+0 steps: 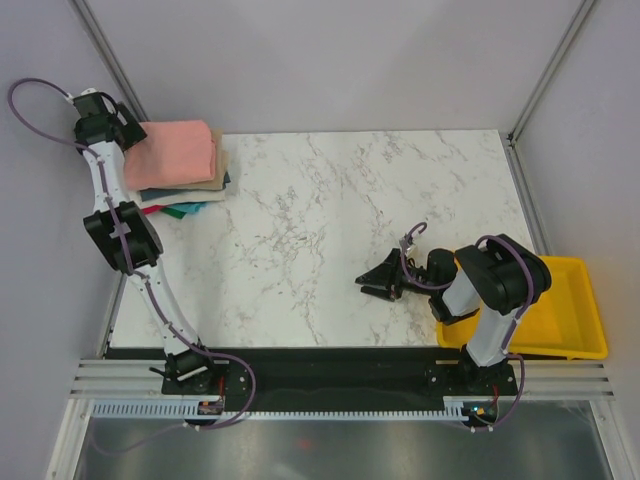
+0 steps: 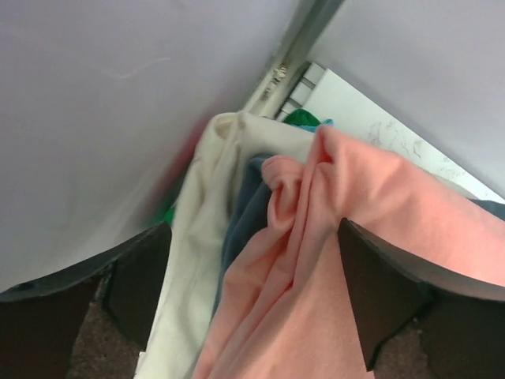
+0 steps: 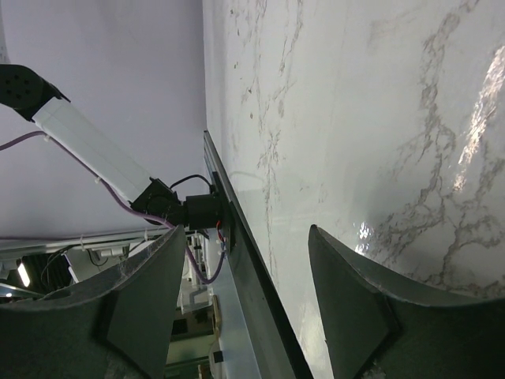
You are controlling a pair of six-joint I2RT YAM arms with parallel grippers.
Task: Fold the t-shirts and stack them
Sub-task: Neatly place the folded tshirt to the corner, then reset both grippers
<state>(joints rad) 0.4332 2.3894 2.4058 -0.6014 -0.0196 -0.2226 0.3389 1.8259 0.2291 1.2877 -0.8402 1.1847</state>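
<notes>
Left tool (image 2: 251,304) jaws wide, straddling salmon-pink tee (image 2: 339,237) | your t-shirts (image 1: 188,178) stacked at far-left corner of worktop (image 1: 330,220), wall (image 2: 95,118) crowding you | right tool (image 1: 378,283) parted, nothing held, yellow tray (image 1: 585,335) beside

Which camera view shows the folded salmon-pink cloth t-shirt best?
The top external view: the salmon-pink cloth t-shirt lies whole, folded, atop the stack at the far left corner of the marble table. The left wrist view shows only a bunched edge between the fingers of the left hand. The right wrist view shows none of it.
</notes>
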